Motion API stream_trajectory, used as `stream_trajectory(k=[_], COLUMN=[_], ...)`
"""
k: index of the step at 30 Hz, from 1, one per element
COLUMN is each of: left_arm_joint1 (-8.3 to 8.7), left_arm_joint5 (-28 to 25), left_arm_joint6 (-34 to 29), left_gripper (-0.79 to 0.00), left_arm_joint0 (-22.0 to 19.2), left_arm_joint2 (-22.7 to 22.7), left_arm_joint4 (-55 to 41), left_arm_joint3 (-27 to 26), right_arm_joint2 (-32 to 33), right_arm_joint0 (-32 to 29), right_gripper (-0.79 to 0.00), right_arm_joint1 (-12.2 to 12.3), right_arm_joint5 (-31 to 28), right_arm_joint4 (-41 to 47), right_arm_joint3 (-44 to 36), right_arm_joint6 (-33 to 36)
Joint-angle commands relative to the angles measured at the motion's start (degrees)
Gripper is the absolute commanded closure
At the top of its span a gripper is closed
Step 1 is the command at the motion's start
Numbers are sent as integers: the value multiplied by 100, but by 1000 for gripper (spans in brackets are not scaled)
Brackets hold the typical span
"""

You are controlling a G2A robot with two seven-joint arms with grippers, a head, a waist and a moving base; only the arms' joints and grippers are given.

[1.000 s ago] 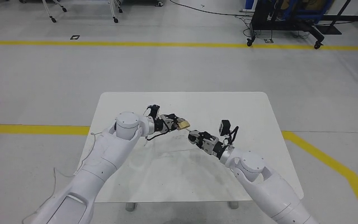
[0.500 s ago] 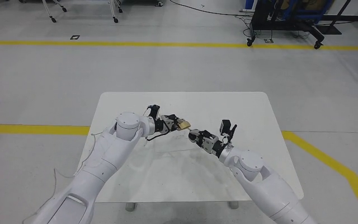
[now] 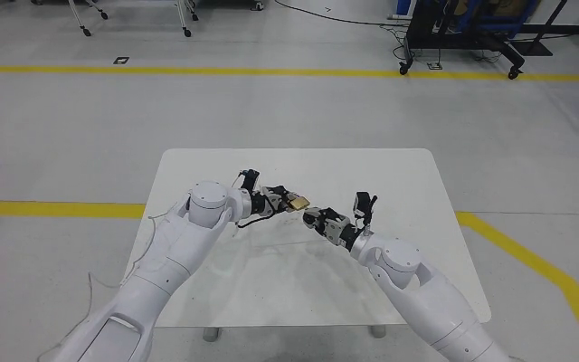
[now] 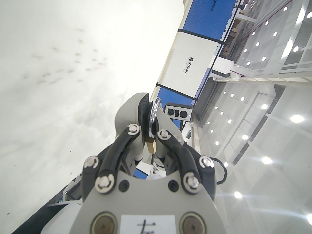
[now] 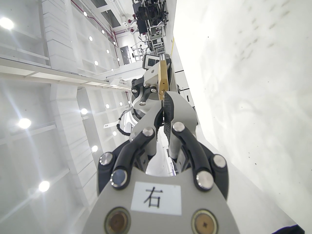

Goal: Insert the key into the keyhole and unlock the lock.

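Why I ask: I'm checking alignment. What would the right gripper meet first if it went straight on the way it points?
The brass lock in the left gripper. It sits straight ahead of the right gripper, apparently touching it, though depth is unclear.

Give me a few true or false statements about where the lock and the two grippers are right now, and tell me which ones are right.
1. The left gripper holds the brass lock above the table. True.
2. The right gripper is off by the table's edge, far from the lock. False: its tip sits right by the lock's end.
3. The right jaws are spread wide open. False: they are closed, presumably on the key, which is hidden between them.
4. The two grippers face each other over the middle of the table. True.
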Motion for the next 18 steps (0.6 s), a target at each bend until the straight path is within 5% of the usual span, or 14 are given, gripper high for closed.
stream_trajectory(k=[1, 10, 11, 12, 18], left_arm_joint1=[-4, -16, -16, -15, -4], left_arm_joint5=[-26, -97, -109, -131, -262], left_arm_joint6=[-66, -148, -156, -165, -212], left_gripper=[0, 0, 0, 0, 0], left_arm_joint0=[-2, -21, -21, -17, 7], left_arm_joint2=[8, -15, -27, -46, -168], left_arm_joint4=[15, 85, 77, 60, -17], left_arm_joint3=[1, 37, 41, 47, 70], right_arm_joint2=[-10, -36, -21, -2, 130], right_arm_joint0=[46, 153, 148, 138, 55], right_gripper=[0, 0, -292, -785, -785], right_arm_joint1=[-18, -89, -92, -93, -83], right_arm_joint5=[7, 35, 18, -2, -129], right_arm_joint4=[4, 36, 49, 48, 122], right_arm_joint3=[61, 178, 171, 163, 110], right_arm_joint6=[18, 84, 105, 129, 322])
